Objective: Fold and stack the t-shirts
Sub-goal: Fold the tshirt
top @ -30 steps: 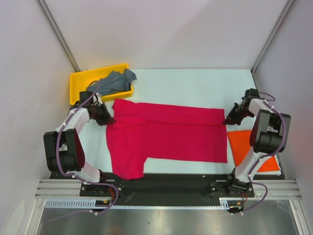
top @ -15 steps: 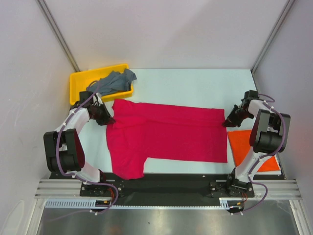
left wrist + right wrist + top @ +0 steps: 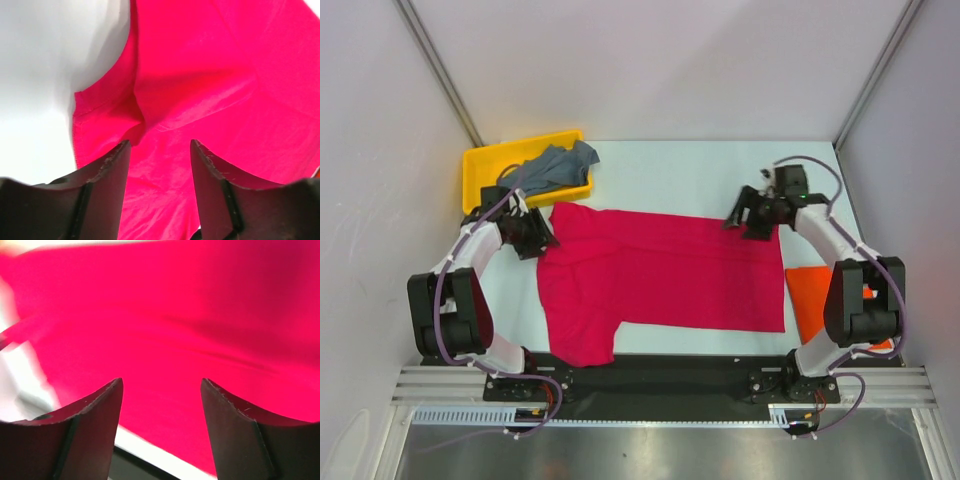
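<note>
The crimson-pink t-shirt (image 3: 660, 275) lies spread flat across the middle of the table, one sleeve hanging toward the near edge. My left gripper (image 3: 542, 238) stands open at the shirt's left end, over its sleeve (image 3: 190, 90), nothing between the fingers. My right gripper (image 3: 738, 218) hovers open over the shirt's far right corner (image 3: 200, 315), holding nothing. An orange-red t-shirt (image 3: 820, 300) lies folded at the right. A grey-blue t-shirt (image 3: 552, 166) is bunched in the tray.
The yellow plastic tray (image 3: 480, 165) sits at the far left corner, behind my left arm. White walls close in on both sides. Bare table (image 3: 690, 170) stretches behind the crimson-pink shirt.
Both grippers have opened and let go of the crimson-pink shirt. The right arm swung from the shirt's right edge toward the far side and leftward. The left gripper barely moved.
</note>
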